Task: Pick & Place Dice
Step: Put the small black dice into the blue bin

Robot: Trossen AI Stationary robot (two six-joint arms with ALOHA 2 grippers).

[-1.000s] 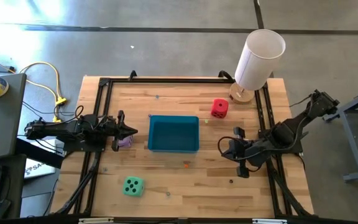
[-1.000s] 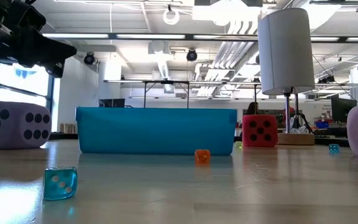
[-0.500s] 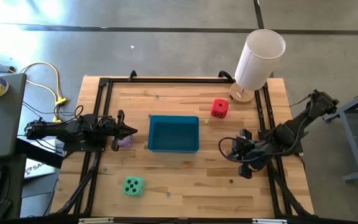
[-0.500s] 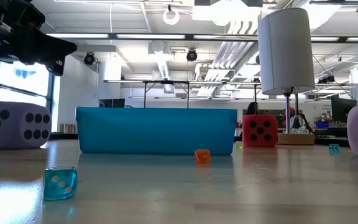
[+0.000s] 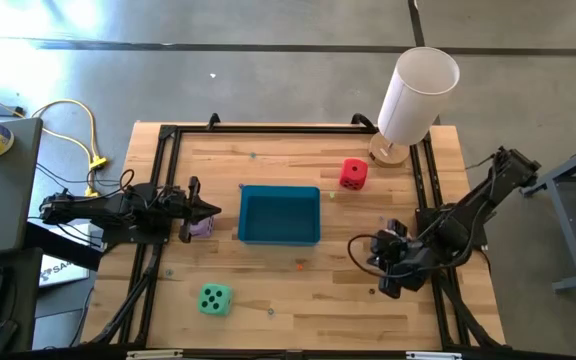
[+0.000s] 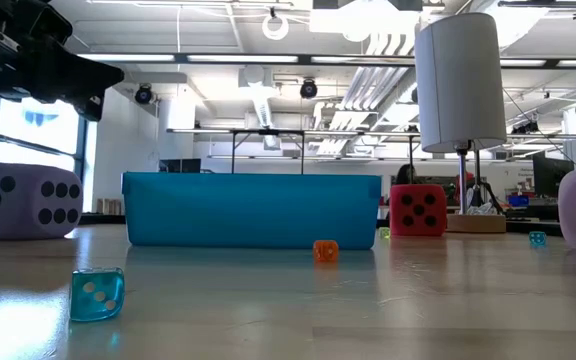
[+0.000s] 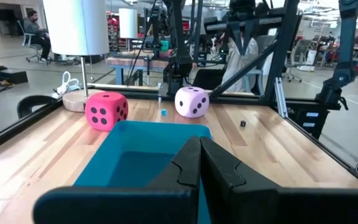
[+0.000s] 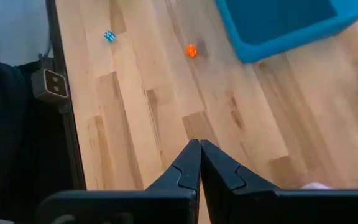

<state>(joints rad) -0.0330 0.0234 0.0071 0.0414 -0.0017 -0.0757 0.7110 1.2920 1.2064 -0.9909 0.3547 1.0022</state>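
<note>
Counter (image 5: pixel 298 310): pale wooden planks with visible grain and seams, framed by dark metal rails along its left, far and right edges; wide bare wood lies in front of the tray and across the near strip.
Table lamp (image 5: pixel 418 95): smooth white cylinder on a round wooden base at the far right corner, standing upright.
Tray (image 5: pixel 279 215): teal, rectangular, smooth plastic walls, open top, at mid-counter; nothing shows inside it.
Left gripper (image 5: pixel 208 211): dark, raised at the left rail, tip aimed at the tray's left wall; its jaws are pressed together with nothing between them, as the left wrist view shows.
Right gripper (image 5: pixel 380 262): dark, over bare wood right of the tray's near corner; jaws closed tip to tip, empty, in the right wrist view.
Lilac die (image 5: pixel 201 226): soft cube with dark pips, just beside the left gripper, partly under it, left of the tray.
Red die (image 5: pixel 352 174): soft, rounded corners, black pips, behind the tray's right far corner, near the lamp's base.
Pink die (image 7: pixel 191 101): pale plush cube, dark pips, seen beyond the tray in the left wrist view; hidden under the right arm from above.
Mint green die (image 5: pixel 214 299): soft cube, dark pips, alone on the near left wood, well apart from the tray.
Small orange die (image 5: pixel 300 265): tiny clear hard cube just in front of the tray.
Small blue die (image 6: pixel 97 294): tiny translucent cube, white pips, on the near wood.
</note>
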